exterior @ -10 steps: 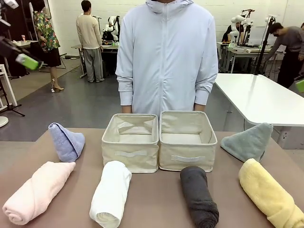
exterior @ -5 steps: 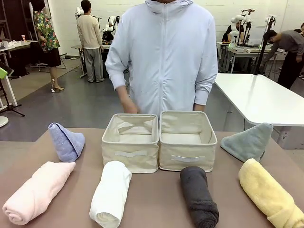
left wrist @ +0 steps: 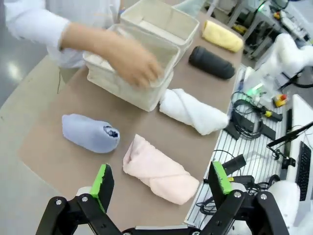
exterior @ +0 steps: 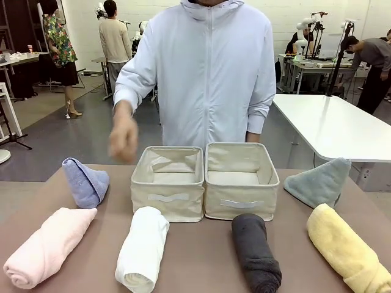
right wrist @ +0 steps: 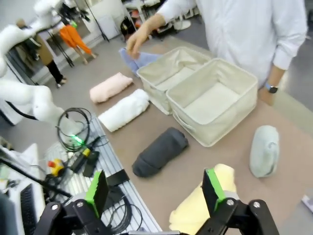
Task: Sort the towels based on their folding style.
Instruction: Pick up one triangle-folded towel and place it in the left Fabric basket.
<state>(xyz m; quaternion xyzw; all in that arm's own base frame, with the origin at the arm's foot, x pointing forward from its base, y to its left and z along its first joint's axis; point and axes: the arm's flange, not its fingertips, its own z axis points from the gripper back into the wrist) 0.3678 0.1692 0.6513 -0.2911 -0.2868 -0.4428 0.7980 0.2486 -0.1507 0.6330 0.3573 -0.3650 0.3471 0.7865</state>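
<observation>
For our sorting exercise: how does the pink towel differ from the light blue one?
The pink towel is a long rolled cylinder; the light blue towel is a folded, pointed triangle. The pink towel lies nearer the robot's edge, the light blue towel farther back. Both are terry, on the table.

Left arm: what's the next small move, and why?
Probably lower the open left tool toward the pink towel: it lies rolled and untouched right beneath the tool, while the person's hand hovers farther off, near the blue towel.
</observation>
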